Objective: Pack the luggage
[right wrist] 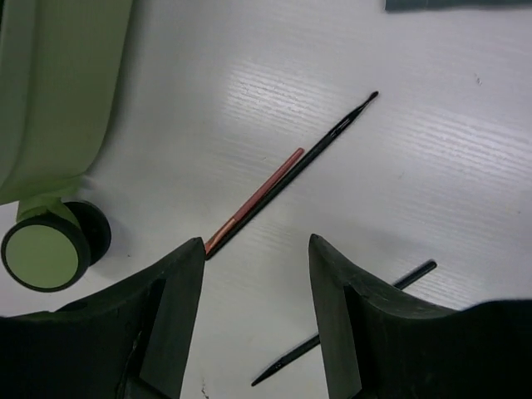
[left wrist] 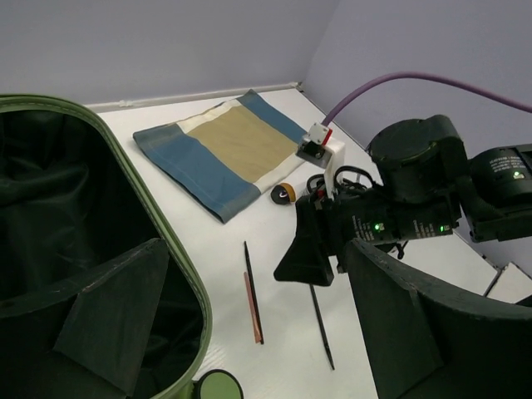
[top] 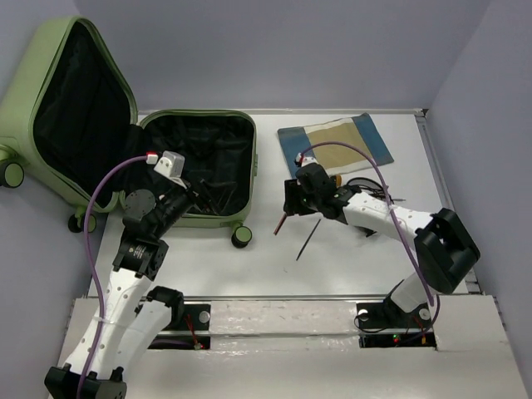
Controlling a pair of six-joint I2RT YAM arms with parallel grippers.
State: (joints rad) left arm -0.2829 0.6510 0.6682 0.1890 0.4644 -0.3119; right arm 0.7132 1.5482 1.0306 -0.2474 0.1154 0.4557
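The pale olive-green luggage (top: 243, 218) lies open at the left, its lid (top: 25, 100) leaning against the wall and its black lining showing. My left gripper (top: 198, 197) is open and empty over the front right part of the lower shell; its wrist view shows the luggage rim (left wrist: 179, 274). My right gripper (top: 289, 206) is open and empty, just above the table right of the luggage. Between its fingertips (right wrist: 256, 241) lies a copper-coloured stick (right wrist: 258, 194) beside a thin black stick (right wrist: 320, 150). Another black stick (right wrist: 349, 324) lies nearer.
A folded blue and tan cloth (top: 334, 141) lies at the back right. A small black and gold round thing (left wrist: 284, 193) and black cables (top: 370, 184) lie near the right arm. A luggage wheel (right wrist: 43, 252) stands left of the right gripper.
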